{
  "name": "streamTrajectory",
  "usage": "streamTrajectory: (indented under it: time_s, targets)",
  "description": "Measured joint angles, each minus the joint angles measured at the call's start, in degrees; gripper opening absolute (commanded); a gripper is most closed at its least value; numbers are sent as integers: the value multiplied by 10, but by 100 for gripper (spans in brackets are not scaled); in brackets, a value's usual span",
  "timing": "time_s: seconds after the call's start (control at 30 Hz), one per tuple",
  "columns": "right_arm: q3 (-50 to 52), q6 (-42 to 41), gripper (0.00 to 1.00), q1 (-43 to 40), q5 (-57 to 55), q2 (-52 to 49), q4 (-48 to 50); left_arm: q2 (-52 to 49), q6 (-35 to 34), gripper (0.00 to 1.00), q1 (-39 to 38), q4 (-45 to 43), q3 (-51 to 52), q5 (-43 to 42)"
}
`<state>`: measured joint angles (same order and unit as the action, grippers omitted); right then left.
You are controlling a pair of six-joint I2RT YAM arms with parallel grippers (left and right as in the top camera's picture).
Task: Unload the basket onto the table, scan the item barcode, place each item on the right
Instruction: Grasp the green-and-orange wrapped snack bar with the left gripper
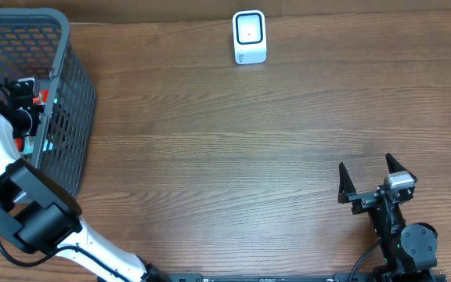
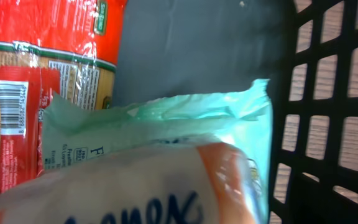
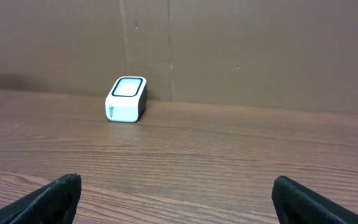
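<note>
So the whole thing comes down to the grey mesh basket (image 1: 70,48). Every item's in there, and the left gripper (image 1: 23,88) is dipped right inside it, so that arm is way nearer. Its jaws are spread wide; the wrist cam doesn't show the fingers, so I can't say if they touch anything.

Right below it is an orange-and-white packet (image 2: 166,183) on top of a mint-green packet (image 2: 166,121), whose long axis runs across the view. A red packet (image 2: 17,134) with a barcode (image 2: 10,109) sits beside them.

The right gripper (image 1: 366,163) is open and empty, well away from the basket. So is the white scanner (image 1: 249,37).
</note>
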<state>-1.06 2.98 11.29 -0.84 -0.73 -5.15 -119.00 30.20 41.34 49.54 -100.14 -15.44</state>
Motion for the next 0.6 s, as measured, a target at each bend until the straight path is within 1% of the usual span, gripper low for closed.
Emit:
streamTrajectory:
  time_s: [0.13,0.17,0.2,0.37,0.6]
  targets:
    - [0,0,100,0,0,0,0,-9,-2,100,0,0,0,16]
    - [0,0,100,0,0,0,0,-10,-2,98,0,1,0,18]
    - [0,0,100,0,0,0,0,-11,-3,95,0,1,0,20]
    - [0,0,100,0,0,0,0,-11,-12,73,0,3,0,25]
    - [0,0,100,0,0,0,0,-11,-13,63,0,9,0,33]
